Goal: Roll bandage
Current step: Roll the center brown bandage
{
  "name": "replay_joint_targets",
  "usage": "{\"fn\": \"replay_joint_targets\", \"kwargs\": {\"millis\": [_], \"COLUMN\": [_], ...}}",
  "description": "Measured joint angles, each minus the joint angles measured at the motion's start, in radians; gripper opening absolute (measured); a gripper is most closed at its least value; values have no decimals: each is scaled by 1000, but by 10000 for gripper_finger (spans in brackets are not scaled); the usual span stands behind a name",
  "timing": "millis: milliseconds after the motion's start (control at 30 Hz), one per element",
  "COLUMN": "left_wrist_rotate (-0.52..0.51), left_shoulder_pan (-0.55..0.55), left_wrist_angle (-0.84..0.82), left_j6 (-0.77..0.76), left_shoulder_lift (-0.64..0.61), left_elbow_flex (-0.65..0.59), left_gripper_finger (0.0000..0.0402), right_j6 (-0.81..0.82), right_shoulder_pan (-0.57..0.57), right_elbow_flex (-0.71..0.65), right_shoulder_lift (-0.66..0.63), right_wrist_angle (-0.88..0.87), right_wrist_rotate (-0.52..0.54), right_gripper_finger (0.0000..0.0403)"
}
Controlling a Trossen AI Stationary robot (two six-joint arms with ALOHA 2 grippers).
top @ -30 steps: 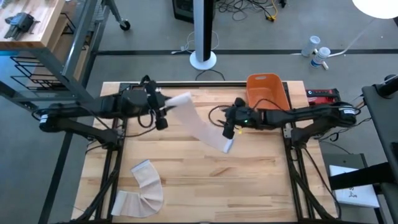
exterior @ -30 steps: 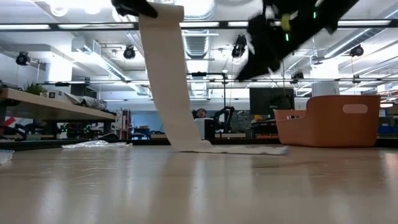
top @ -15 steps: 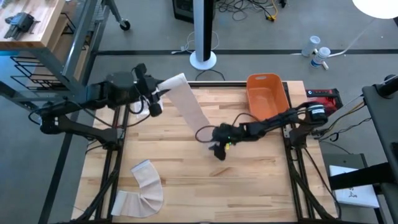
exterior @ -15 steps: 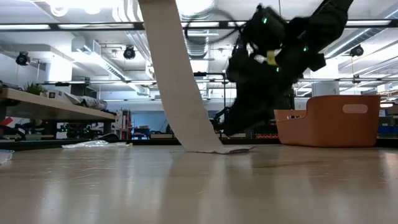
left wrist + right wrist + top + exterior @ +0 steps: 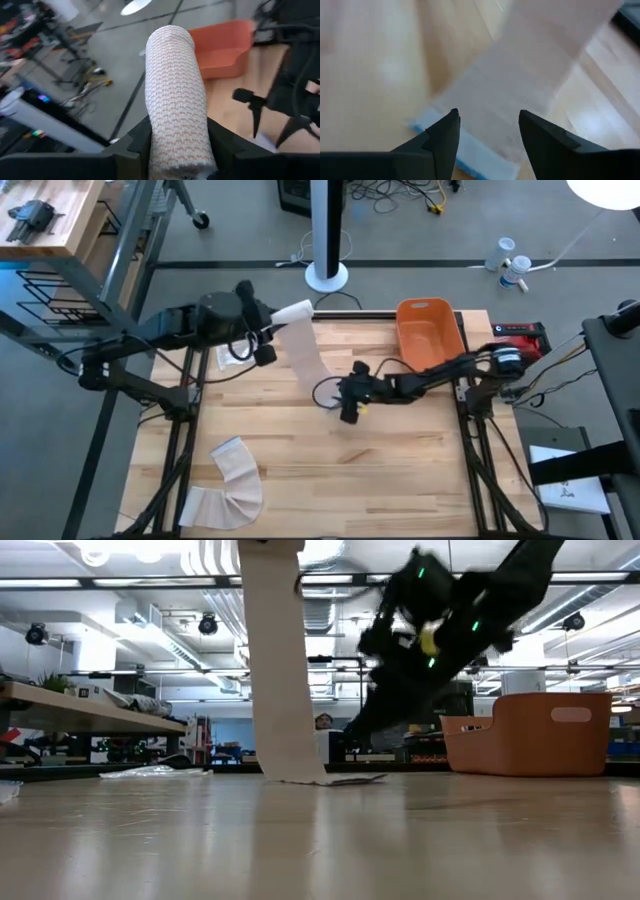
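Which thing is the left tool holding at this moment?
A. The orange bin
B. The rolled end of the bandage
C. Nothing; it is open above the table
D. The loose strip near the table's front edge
B: the left tool is closed on the rolled bandage, as the left wrist view shows.

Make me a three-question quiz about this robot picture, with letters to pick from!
1. Where does the bandage strip hang from?
A. left gripper
B. a hook
C. the bin

2. What colour is the bin?
A. blue
B. orange
C. green

3. What is the right gripper doing?
A. squeezing the bin
B. shut tight on nothing
C. open above the strip's end

Answers: 1 A, the left fingers clamp the roll up high. 2 B, it looks orange in every view. 3 C, the wrist view shows parted fingers over the strip.
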Motion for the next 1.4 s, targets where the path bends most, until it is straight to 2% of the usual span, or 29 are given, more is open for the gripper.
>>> {"fn": "replay_joint_targets", "kwargs": {"millis": [167,267,433,567,700,800,1067,1267,1400], "left_wrist_rotate": [-41,-41,-20,57,161,166,161,161,161], "left_shoulder_pan": [31,55,98,124,127,132,184,181,169], "left_wrist_angle": [-2,-3,0,-4,-19,5,322,370,365], "left_j6": [25,31,23,38,104,150,276,322,358], "left_shoulder_lift": [11,16,18,15,16,17,15,15,15], "left_elbow_flex": [-1,-2,-3,-3,-22,-65,-256,-338,-371], "left_gripper_finger": [114,114,114,114,114,114,114,113,114], "right_j6": [34,103,300,332,272,179,-43,-171,-219], "right_shoulder_pan": [-23,16,109,162,162,142,6,-72,-109], "right_elbow_flex": [11,26,34,41,40,41,40,40,40], "right_shoulder_lift": [101,115,59,-53,-180,-277,-452,-499,-465], "right_wrist_angle": [-9,-26,-62,-74,-132,-134,-104,-70,29], "right_wrist_rotate": [-8,-73,-295,-328,-288,-244,-241,-255,-341], "right_gripper_finger": [186,183,188,196,207,219,251,263,266]}}
